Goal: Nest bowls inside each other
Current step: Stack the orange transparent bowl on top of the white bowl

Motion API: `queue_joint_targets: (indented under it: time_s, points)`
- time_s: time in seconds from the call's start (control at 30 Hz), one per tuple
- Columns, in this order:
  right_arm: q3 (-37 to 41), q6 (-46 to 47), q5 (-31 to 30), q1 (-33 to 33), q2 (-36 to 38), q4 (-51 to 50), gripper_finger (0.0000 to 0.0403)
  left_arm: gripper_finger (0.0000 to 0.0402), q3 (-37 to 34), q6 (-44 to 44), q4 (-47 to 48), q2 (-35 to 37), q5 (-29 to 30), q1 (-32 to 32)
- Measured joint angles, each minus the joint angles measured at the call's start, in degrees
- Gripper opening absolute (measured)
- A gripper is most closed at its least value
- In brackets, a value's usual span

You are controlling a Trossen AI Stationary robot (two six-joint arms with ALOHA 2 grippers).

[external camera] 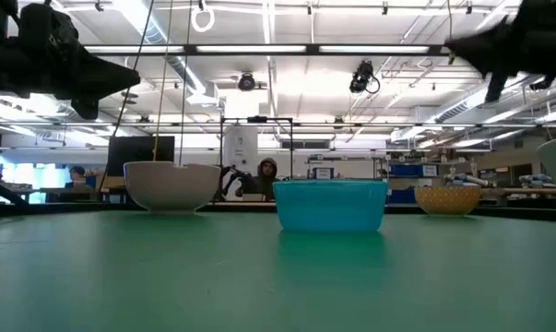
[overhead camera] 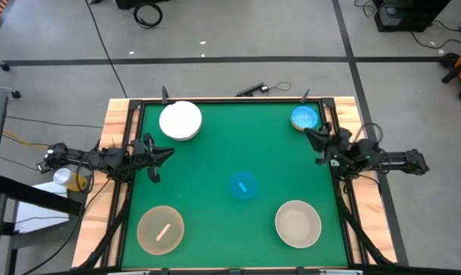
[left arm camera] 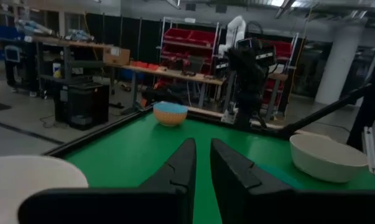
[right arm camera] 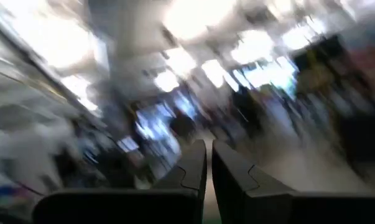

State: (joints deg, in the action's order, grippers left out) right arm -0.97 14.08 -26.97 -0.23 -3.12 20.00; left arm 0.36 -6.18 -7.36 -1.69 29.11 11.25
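Note:
Five bowls stand apart, base down, on the green table (overhead camera: 215, 164). A white bowl (overhead camera: 180, 121) is at the far left, and a bowl with a blue inside (overhead camera: 305, 118) at the far right. A blue bowl (overhead camera: 243, 186) sits mid-table, a tan bowl (overhead camera: 160, 229) near left and a beige bowl (overhead camera: 298, 224) near right. My left gripper (overhead camera: 167, 152) hovers slightly open at the left edge, close to the white bowl (left arm camera: 25, 180). My right gripper (overhead camera: 310, 136) hovers shut at the right edge beside the far right bowl. Neither holds anything.
A raised dark rim and wooden frame (overhead camera: 115, 122) border the table. The middle of the green surface holds the blue bowl. In the low view the white bowl (external camera: 171, 185), the blue bowl (external camera: 330, 204) and the far right bowl (external camera: 447, 198) stand in a row.

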Motion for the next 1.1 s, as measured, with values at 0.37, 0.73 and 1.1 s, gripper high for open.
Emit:
queue_joint_targets:
  time_s: [0.37, 0.73, 1.1]
  points:
    - [-9.13, 18.3, 20.92, 6.1, -23.6, -11.81, 0.0053, 0.0048, 0.0, -3.51, -1.48, -8.93, 0.17, -1.82]
    - [-29.99, 8.68, 14.08, 15.25, -52.12, -16.29, 0.0108, 0.0048, 6.61, -4.49, -1.33, -16.65, -9.61, -0.06]
    - [-40.0, 8.48, 10.21, 11.6, -73.89, -11.98, 0.0171, 0.0048, 31.58, -17.61, 43.17, -33.1, -12.16, 11.65]
